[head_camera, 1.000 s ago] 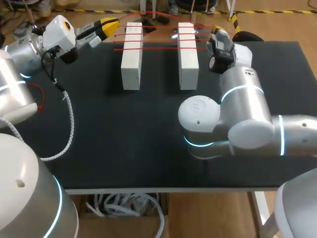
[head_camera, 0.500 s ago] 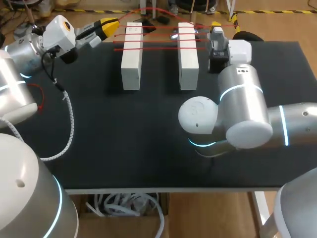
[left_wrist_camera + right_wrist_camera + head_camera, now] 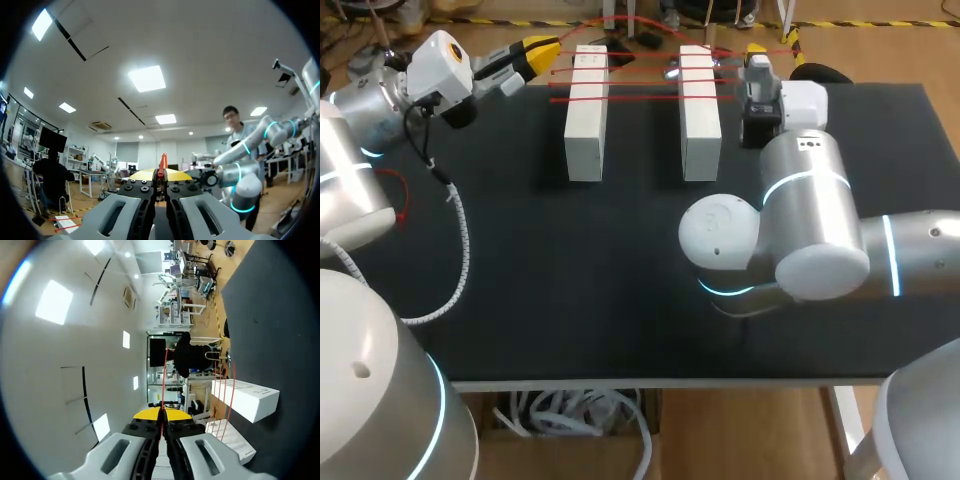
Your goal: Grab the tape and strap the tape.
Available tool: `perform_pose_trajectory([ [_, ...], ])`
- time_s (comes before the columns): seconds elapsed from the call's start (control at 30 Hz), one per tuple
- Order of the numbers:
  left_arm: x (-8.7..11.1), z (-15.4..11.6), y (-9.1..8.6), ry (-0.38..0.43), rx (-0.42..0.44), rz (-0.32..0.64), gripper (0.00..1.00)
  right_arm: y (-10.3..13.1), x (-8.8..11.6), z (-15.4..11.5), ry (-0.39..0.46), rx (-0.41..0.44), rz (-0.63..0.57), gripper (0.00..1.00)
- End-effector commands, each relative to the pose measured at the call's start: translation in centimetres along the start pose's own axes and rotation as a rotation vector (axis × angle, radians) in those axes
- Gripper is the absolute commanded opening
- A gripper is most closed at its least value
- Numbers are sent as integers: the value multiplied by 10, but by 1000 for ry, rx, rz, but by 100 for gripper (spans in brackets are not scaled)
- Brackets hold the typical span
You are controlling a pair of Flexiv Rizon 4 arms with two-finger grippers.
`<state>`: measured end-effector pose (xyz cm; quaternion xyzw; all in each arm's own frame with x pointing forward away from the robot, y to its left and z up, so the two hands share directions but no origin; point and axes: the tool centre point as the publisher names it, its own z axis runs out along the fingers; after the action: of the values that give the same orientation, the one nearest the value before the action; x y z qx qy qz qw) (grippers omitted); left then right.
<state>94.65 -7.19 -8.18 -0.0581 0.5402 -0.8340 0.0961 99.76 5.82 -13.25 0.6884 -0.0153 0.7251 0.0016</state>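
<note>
Several strands of red tape stretch across two white blocks near the black table's far edge. The left gripper and right gripper each pinch an end between closed yellow tips, and overhead the right's fingers are mostly hidden behind its wrist

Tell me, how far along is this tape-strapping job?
Done: several strands of thin red tape already run across the two white rectangular blocks. In hand: the left gripper and right gripper each pinch the tape, bowed slackly beyond the blocks. Probably left: further passes, or fastening the end.
</note>
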Motion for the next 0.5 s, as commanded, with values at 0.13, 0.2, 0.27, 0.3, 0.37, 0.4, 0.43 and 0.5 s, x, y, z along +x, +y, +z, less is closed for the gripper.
perform_pose_trajectory([
  [0.13, 0, 0, 0, 1, 1, 1, 0, 1, 2, 1, -5, 2, -2, 0],
  [0.2, 0, 0, 0, 1, 1, 1, 0, 1, 2, 1, -5, 2, -2, 0],
  [0.27, 0, 0, 0, 1, 1, 1, 0, 1, 2, 1, -5, 2, -2, 0],
  [0.3, 0, 0, 0, 1, 1, 1, 0, 1, 2, 1, -5, 2, -2, 0],
  [0.37, 0, 0, 0, 1, 1, 1, 0, 1, 2, 1, -5, 2, -2, 0],
  [0.4, 0, 0, 0, 1, 1, 1, 0, 1, 2, 1, -5, 2, -2, 0],
  [0.43, 1, 3, -3, 29, -31, -1, 0, 1, 2, 1, -5, 2, -2, 0],
  [0.5, 1, 7, -9, 48, -87, -16, 0, 1, 2, 1, -5, 2, -2, 0],
])
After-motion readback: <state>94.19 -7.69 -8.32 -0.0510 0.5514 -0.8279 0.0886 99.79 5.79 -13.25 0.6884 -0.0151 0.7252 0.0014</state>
